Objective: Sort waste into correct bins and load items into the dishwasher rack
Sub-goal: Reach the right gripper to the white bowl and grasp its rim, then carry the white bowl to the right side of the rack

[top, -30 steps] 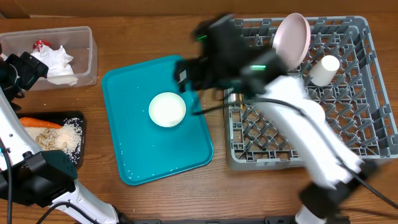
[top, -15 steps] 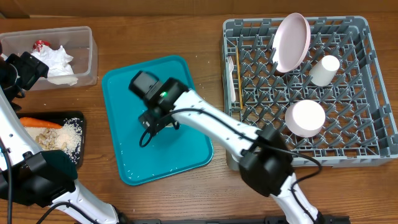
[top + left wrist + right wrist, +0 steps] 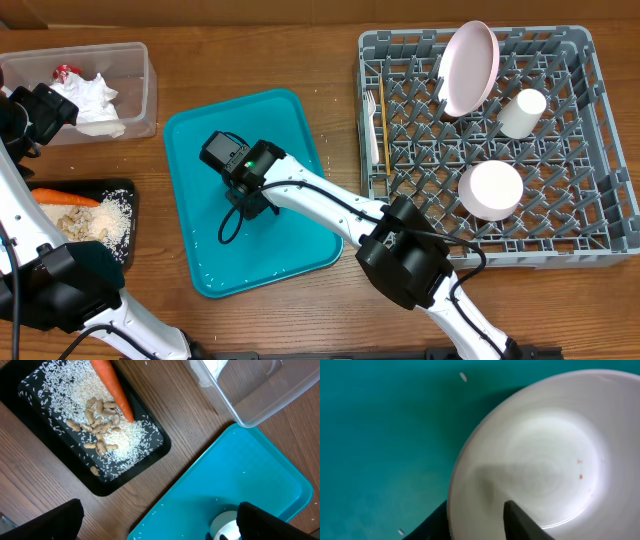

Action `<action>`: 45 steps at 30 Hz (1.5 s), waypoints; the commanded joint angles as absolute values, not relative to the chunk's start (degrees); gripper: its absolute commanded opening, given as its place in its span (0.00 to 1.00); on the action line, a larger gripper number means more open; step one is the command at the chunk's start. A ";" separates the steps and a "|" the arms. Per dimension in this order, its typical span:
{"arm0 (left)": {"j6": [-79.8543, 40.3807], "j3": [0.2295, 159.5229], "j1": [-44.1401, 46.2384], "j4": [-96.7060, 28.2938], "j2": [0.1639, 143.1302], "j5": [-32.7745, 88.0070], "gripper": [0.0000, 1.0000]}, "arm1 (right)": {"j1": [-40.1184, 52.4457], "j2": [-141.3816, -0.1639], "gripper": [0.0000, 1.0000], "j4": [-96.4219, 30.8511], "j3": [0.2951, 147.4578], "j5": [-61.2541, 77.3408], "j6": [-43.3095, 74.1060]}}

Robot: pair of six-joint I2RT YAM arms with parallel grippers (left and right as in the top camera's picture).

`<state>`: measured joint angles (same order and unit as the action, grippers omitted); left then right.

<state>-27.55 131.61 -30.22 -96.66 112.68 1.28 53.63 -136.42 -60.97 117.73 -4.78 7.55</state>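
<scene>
The small white bowl [image 3: 545,455] sits on the teal tray [image 3: 195,150], and the right gripper [image 3: 475,512] straddles its rim, one finger inside, one outside, though I can't tell if it's pinched.

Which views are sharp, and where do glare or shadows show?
Overhead: sharp, evenly lit. Left wrist: sharp on the black tray. Right wrist: the white bowl is close and soft, bright at its centre, a grey shadow across it.

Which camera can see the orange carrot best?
The left wrist view: the orange carrot lies big and clear on the shallow black rectangular tray. Overhead shows it small. The right wrist view misses it.
</scene>
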 commanded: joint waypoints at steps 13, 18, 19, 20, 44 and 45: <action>-28.73 131.28 -30.30 -96.79 113.14 1.06 1.00 | 50.39 -131.02 0.04 -76.44 133.67 -4.01 13.80; -28.73 131.28 -30.30 -96.77 113.14 1.06 1.00 | 43.83 -122.17 0.04 -78.61 139.87 2.39 15.25; -28.73 131.28 -30.30 -96.79 113.14 1.06 1.00 | 41.41 -119.92 0.04 -78.52 139.92 4.75 15.53; -28.73 131.28 -30.30 -96.79 113.14 1.06 1.00 | 39.09 -118.17 0.04 -78.59 139.92 7.16 15.51; -28.73 131.28 -30.30 -96.77 113.14 1.06 1.00 | -20.51 -106.13 0.04 -97.06 133.47 52.90 1.96; -28.73 131.28 -30.30 -96.79 113.14 1.06 1.00 | -21.78 -104.33 0.04 -97.06 131.61 51.44 2.17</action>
<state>-28.18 131.61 -30.22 -96.64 112.68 1.28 -19.03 -110.87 -97.06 134.67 50.11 3.05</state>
